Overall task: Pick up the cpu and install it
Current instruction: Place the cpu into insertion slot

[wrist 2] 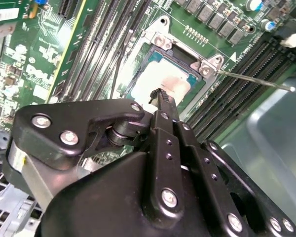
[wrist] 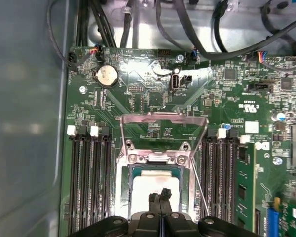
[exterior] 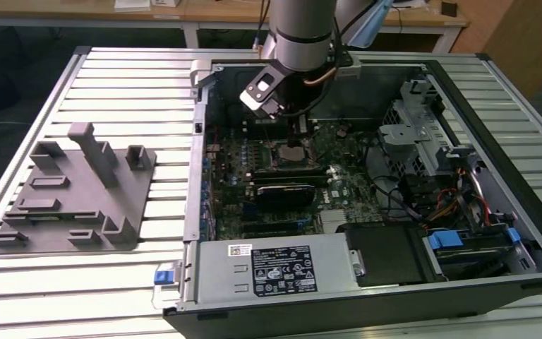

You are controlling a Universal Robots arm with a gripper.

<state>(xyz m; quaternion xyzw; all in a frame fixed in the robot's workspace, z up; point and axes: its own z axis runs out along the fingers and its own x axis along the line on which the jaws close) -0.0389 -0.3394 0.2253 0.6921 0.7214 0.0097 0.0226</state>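
Cpu [wrist: 144, 190] lies flat in the socket [wrist: 124, 190], lower centre of the first wrist view, plate [wrist: 163, 117] raised to admit it, my gripper [wrist: 160, 194] clenched empty above.

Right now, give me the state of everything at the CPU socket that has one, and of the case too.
cpu: lying flat in the socket, uncovered.
load plate: swung open, clear of the cpu.
socket lever: released, sticking out to the side.
gripper: shut, tips over the cpu's top; contact cannot be told.
computer case: lying on its side, panel off, motherboard exposed.
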